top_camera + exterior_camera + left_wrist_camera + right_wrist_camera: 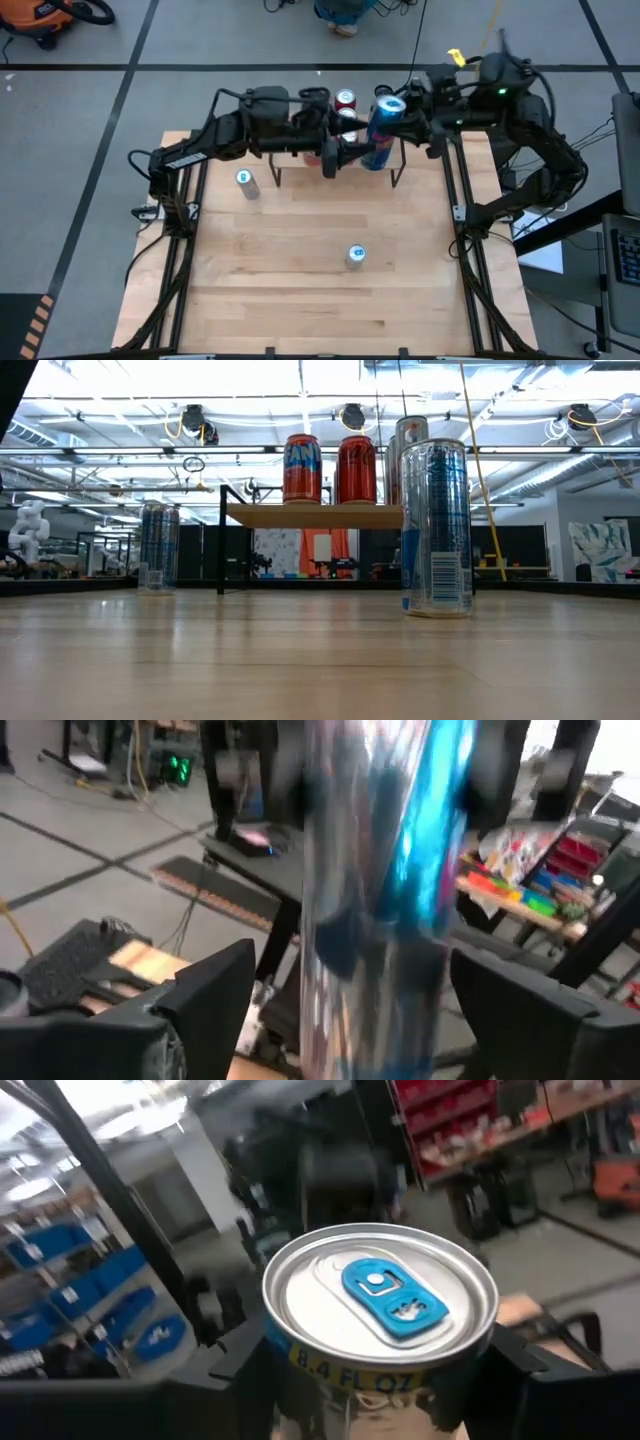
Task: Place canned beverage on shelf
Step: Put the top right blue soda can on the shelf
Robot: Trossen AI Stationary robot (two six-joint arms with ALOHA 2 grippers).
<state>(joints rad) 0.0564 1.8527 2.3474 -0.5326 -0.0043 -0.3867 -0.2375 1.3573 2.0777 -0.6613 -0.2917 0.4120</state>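
The shelf (310, 515) stands at the table's far middle, and two red cans (302, 468) (357, 468) stand on its top. My arms hide most of it in the high view. My right gripper (402, 112) is shut on a tall blue-and-silver can (382, 130) above the shelf's right end. My left gripper (340, 155) is open. Its fingers stand on either side of that can's lower body (385, 900), and I cannot tell whether they touch it. My right gripper pinches the can's wall just under the top rim (300, 1355) between its two fingers (235, 1370), one on each side. The fingers come from the can's side and lie across it. The can is lifted clear and tilted, its top toward the far right.
Two more blue cans stand upright on the table, one at the left (246, 183) and one near the middle (356, 256). The nearer one also shows in the low view (436, 525). Black frame rails (465, 215) run along both sides of the table.
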